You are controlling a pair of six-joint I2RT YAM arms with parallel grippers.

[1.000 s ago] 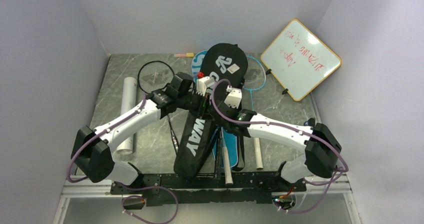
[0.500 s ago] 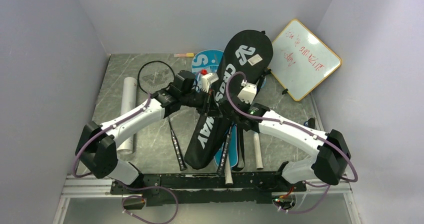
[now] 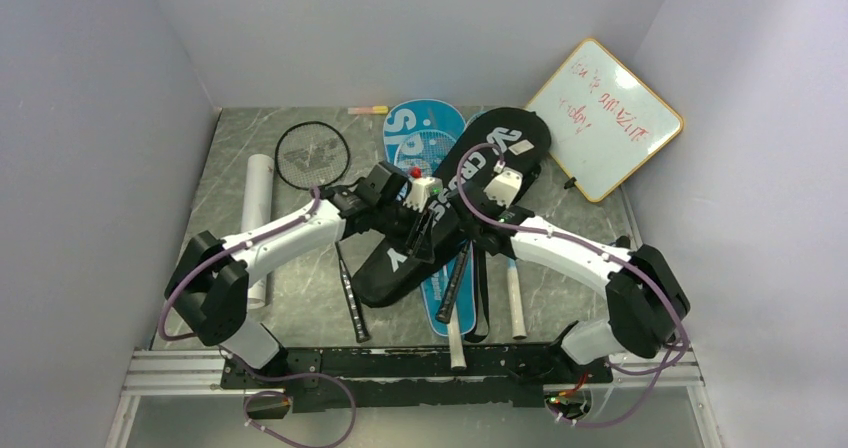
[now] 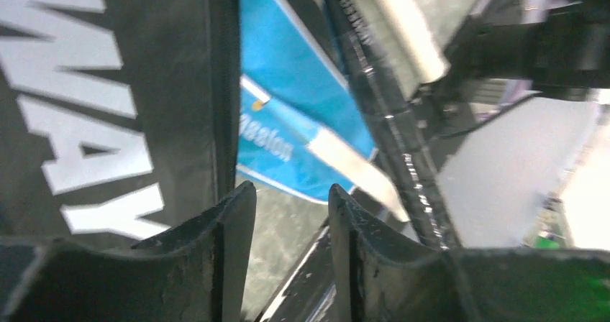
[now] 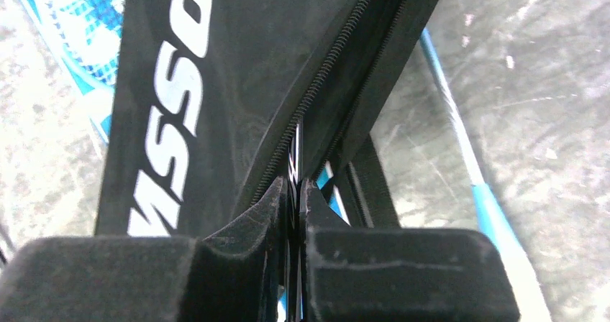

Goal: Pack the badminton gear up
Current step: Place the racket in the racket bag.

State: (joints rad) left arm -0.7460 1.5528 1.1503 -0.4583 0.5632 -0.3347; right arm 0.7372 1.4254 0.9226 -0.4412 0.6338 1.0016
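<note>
The black "CROSSWAY" cover [image 3: 525, 138] lies slantwise across the middle of the desk [image 3: 290, 303], with its wide end toward the far right. It rests on top of the blue "SPORT" cover [image 3: 420, 128]. A black racket handle [image 3: 455, 280] sticks out from under its near side. The right pincer [image 5: 293, 189] is pressed almost together on a thin dark strip at the cover's zip edge. The left pincer [image 4: 291, 192] stands spread with nothing between its fingers, just beside the cover's narrow end, where the white letters "WAY" show. The blue cover shows beyond the left pincer.

To the right of the black cover, the light-blue racket's shaft [image 5: 475, 185] lies on the desk, its head hidden. A second black racket [image 3: 312, 155] lies to the left, its head toward the far side. The white cardboard tube [image 3: 258, 193] lies farther left, near the wall. A wood-framed whiteboard [image 3: 603, 118] leans in the far right corner. A small pink-yellow marker [image 3: 367, 110] lies at the far edge.
</note>
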